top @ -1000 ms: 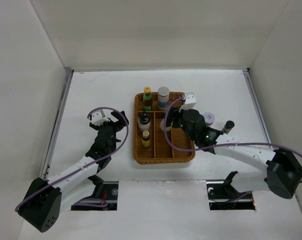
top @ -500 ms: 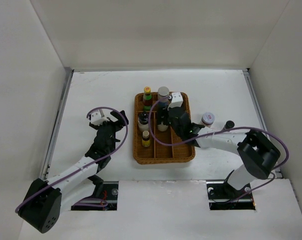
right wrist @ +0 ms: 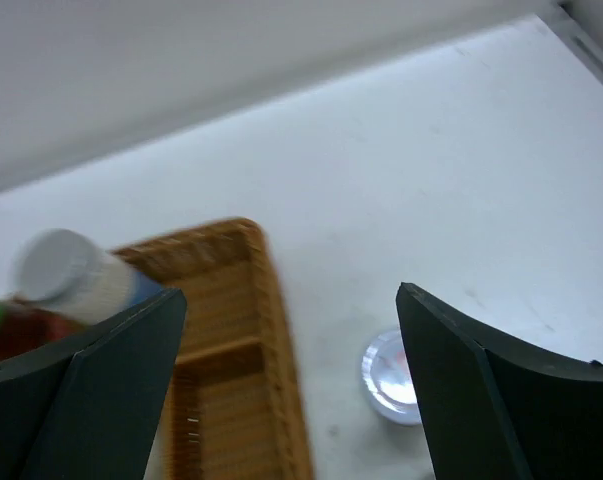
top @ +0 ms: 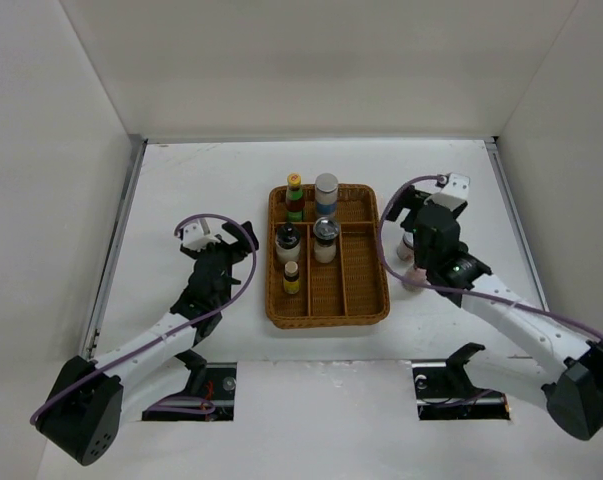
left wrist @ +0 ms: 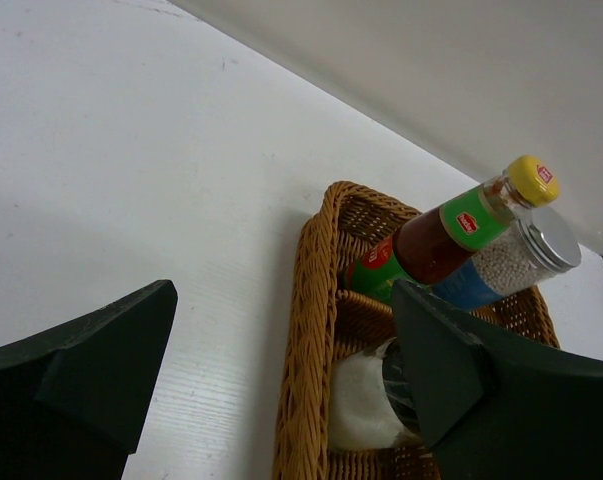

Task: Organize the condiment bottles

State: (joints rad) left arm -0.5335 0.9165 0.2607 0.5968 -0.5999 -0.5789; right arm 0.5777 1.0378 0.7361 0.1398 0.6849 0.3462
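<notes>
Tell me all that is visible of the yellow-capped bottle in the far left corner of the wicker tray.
The bottle is slim, with a yellow cap bearing a small red mark, a clear neck, dark red-brown contents and green labels with red logos. It stands upright in the far left compartment of the wicker tray, close beside the grey-capped jar. No hand touches it.

Sauce bottle (left wrist: 433, 243) logos too small to read
</notes>
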